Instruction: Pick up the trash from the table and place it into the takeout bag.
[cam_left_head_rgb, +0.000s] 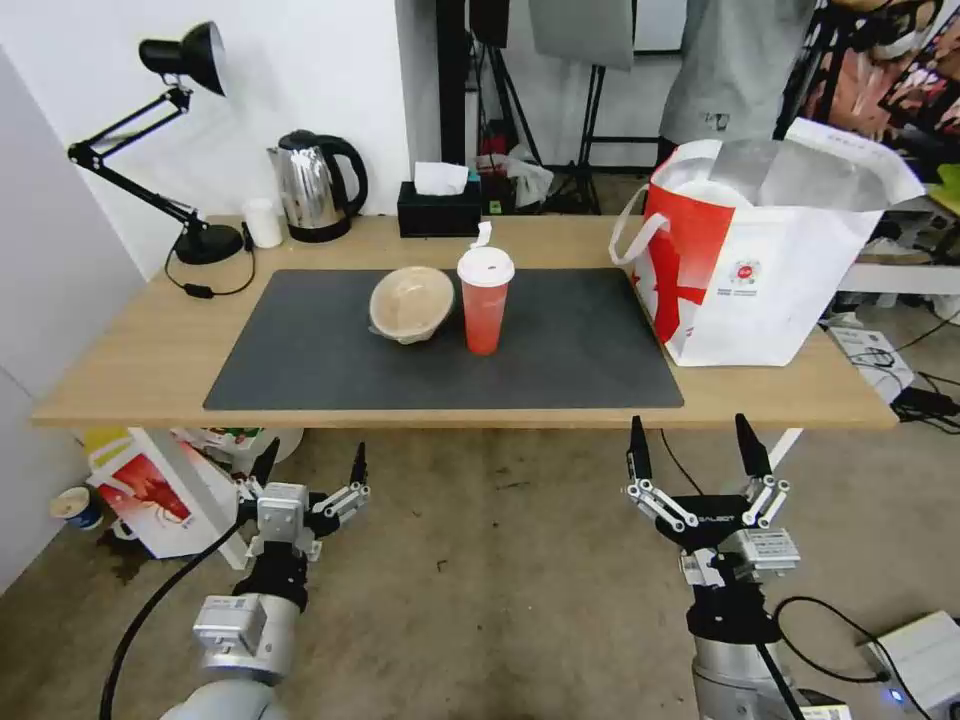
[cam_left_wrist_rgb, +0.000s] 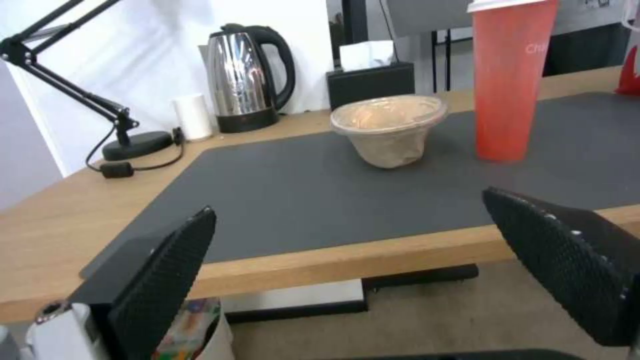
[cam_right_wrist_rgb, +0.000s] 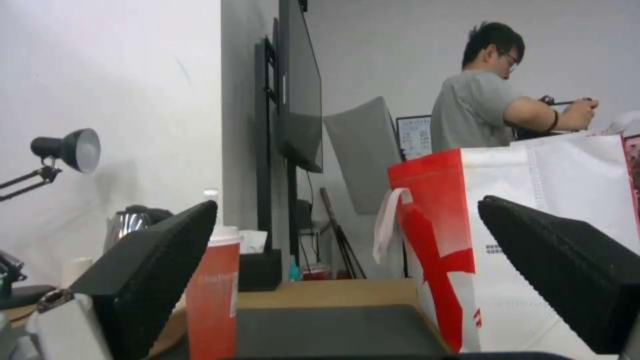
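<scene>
A beige paper bowl (cam_left_head_rgb: 411, 303) (cam_left_wrist_rgb: 389, 129) lies tilted on the dark grey mat (cam_left_head_rgb: 300, 360) of the light-wood table (cam_left_head_rgb: 120, 370). Right beside it stands a red drink cup (cam_left_head_rgb: 485, 300) (cam_left_wrist_rgb: 510, 80) (cam_right_wrist_rgb: 213, 300) with a white lid. The takeout bag (cam_left_head_rgb: 760, 255) (cam_right_wrist_rgb: 533, 240), white with a red panel and foil lining, stands open at the table's right end. My left gripper (cam_left_head_rgb: 311, 464) (cam_left_wrist_rgb: 413, 260) is open, low in front of the table's near edge. My right gripper (cam_left_head_rgb: 696, 442) (cam_right_wrist_rgb: 347, 280) is open too, higher up in front of the edge near the bag.
At the back of the table stand a black desk lamp (cam_left_head_rgb: 170, 150), a steel kettle (cam_left_head_rgb: 315, 185), a small white cup (cam_left_head_rgb: 264, 222) and a black tissue box (cam_left_head_rgb: 438, 205). A white box with red print (cam_left_head_rgb: 150, 495) sits on the floor under the table's left end.
</scene>
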